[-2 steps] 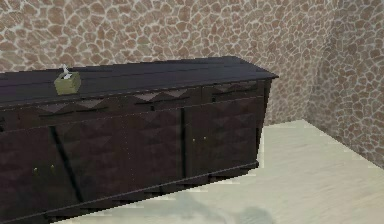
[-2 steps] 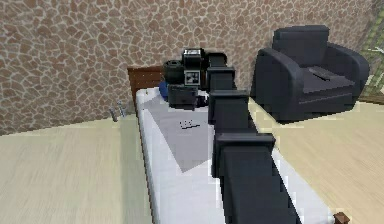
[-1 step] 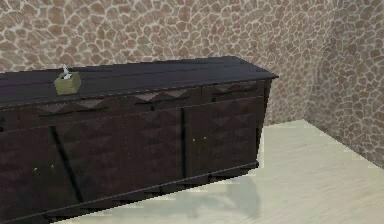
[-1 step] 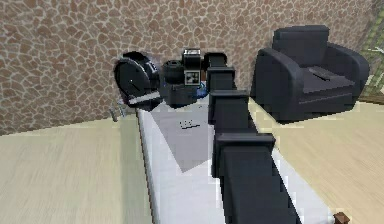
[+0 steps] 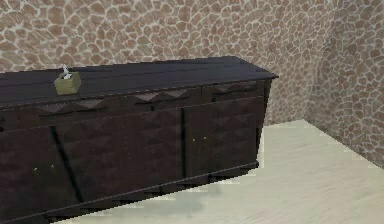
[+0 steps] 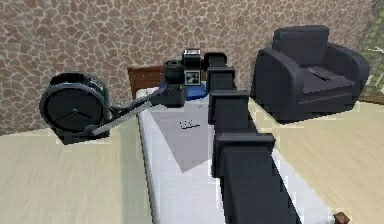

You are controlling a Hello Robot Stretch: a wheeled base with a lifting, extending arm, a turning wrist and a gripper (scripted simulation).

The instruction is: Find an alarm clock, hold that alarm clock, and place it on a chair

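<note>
Alarm clock (image 6: 74, 107) – hung round and dark at the finger end of the gripper (image 6: 106, 122), so held in the air, clear of the pale bed (image 6: 175, 165) and just off its left edge, well apart from the dark armchair (image 6: 305, 68) over on the arm side view's right.

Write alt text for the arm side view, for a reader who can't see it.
The robot's dark arm reaches out over a pale bed, and its tool holds a round dark alarm clock in the air at the picture's left, clear of bed and floor. A dark armchair stands at the upper right before a stone-patterned wall.
</note>
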